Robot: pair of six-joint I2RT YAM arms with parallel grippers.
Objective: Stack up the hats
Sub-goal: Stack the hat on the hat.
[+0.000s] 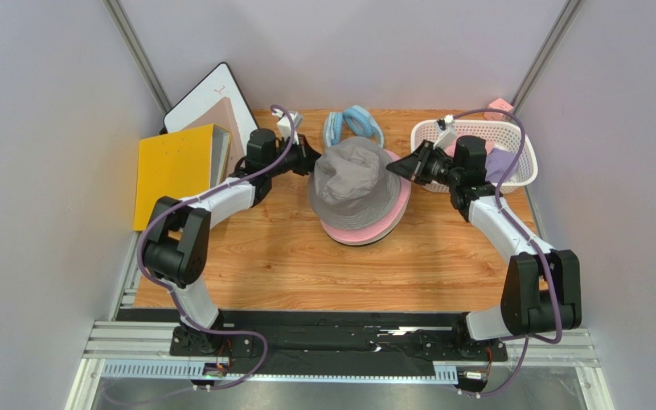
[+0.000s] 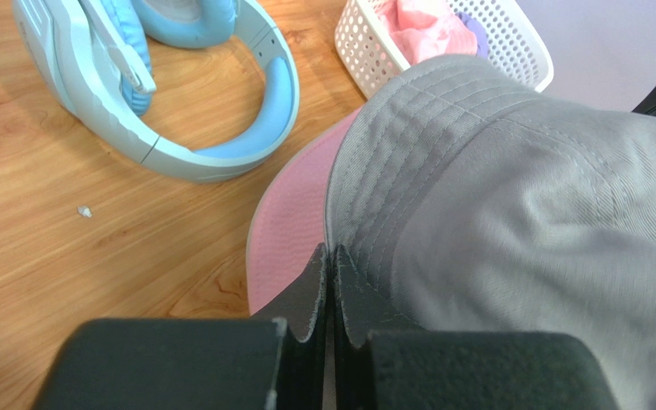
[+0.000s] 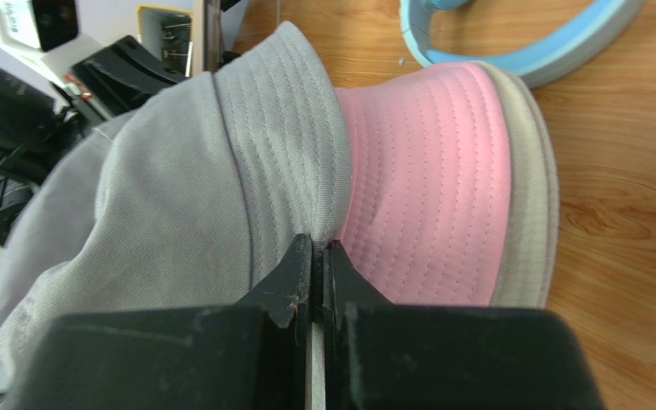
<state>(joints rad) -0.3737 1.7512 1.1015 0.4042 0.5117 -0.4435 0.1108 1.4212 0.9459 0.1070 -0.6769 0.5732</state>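
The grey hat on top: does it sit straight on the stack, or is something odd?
The grey hat sits off-centre on the pink hat: pink brim sticks out mostly at the near and right sides. Its crown is dented and creased. The left pincer and right pincer each pinch its brim.

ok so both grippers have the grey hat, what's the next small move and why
Probably ease the grey hat a little toward the near side and settle it down. The left gripper and right gripper pinch its brim, and the pink hat below shows mostly on that side.
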